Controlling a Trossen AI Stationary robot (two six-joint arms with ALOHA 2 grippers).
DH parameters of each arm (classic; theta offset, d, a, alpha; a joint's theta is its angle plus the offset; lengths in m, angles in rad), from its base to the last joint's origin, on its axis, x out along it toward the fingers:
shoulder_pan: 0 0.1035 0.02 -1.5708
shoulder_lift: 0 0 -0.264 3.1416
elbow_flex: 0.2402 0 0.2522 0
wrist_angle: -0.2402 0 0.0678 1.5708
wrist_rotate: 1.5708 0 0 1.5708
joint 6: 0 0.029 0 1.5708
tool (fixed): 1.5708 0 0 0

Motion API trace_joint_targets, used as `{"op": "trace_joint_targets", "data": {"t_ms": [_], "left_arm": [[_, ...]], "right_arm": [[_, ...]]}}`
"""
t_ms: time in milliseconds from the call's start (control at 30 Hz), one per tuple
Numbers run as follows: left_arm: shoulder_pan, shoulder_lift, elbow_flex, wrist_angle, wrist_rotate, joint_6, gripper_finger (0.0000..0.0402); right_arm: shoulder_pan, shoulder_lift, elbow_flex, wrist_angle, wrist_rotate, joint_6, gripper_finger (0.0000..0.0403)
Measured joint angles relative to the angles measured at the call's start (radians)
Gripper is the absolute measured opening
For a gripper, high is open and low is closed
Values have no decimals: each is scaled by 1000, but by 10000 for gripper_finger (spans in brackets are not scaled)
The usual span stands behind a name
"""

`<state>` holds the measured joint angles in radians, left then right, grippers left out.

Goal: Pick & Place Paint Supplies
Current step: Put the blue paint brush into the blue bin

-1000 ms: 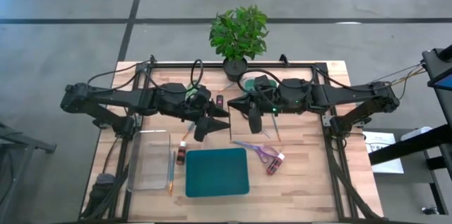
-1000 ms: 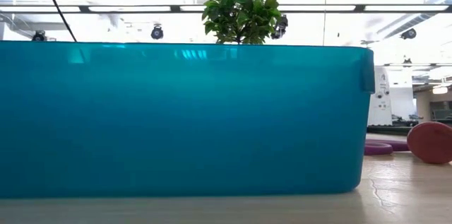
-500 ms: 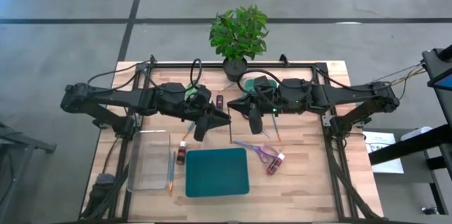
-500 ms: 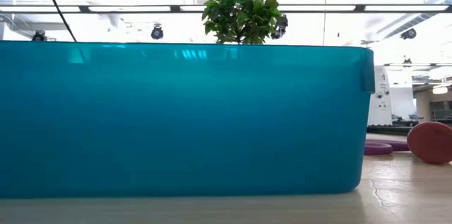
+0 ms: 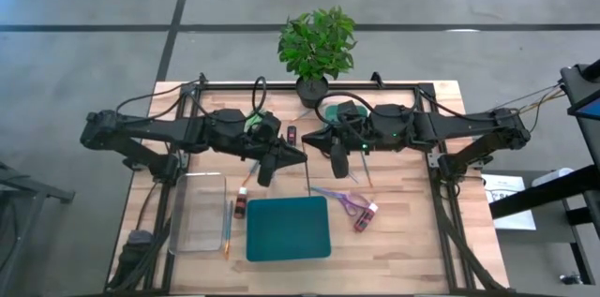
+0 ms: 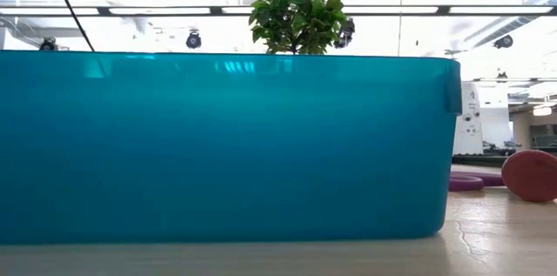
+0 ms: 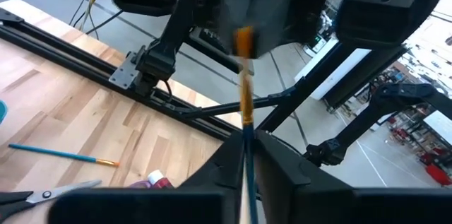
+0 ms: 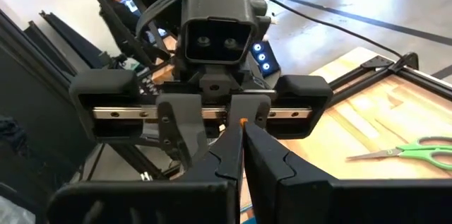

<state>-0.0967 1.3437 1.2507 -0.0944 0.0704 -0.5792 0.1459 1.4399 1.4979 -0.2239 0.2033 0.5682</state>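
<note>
A thin brush (image 7: 245, 121) with an orange ferrule and a dark blue handle is being gripped between the closed-down fingers (image 7: 282, 164) of the left end effector (image 5: 298, 155), above the middle of the wooden counter (image 5: 403, 231). The same brush is also being pinched by the right end effector (image 5: 309, 142), whose fingers (image 8: 272, 160) are fully closed on it, so both end effectors are meeting face to face on one brush.

Nearer than the arms, a teal bin (image 5: 288, 228) is sitting in the middle of the counter; in the low view its wall (image 6: 226, 145) is blocking almost everything behind it. Left of the bin, a dark red paint bottle (image 5: 240, 205) is lying, and beyond it a clear tray (image 5: 198, 213) with a blue-handled brush (image 5: 227, 230) along its right edge. Right of the bin, purple scissors (image 5: 343, 200) and a pinkish bottle (image 5: 364, 215) are lying close together. Another small dark bottle (image 5: 292, 134) is standing between the arms, and a potted plant (image 5: 316, 46) is placed at the far edge.
</note>
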Motion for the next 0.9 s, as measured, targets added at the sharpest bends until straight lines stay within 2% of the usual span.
{"op": "trace_joint_targets", "data": {"t_ms": [100,667,900], "left_arm": [[1,0,0,0,-2,-2,9],[0,0,0,0,-9,3,8],[0,0,0,-2,47,5,7]], "right_arm": [[0,0,0,1,0,0,8],[0,0,0,-1,1,-4,8],[6,0,0,40,2,-46,8]]}}
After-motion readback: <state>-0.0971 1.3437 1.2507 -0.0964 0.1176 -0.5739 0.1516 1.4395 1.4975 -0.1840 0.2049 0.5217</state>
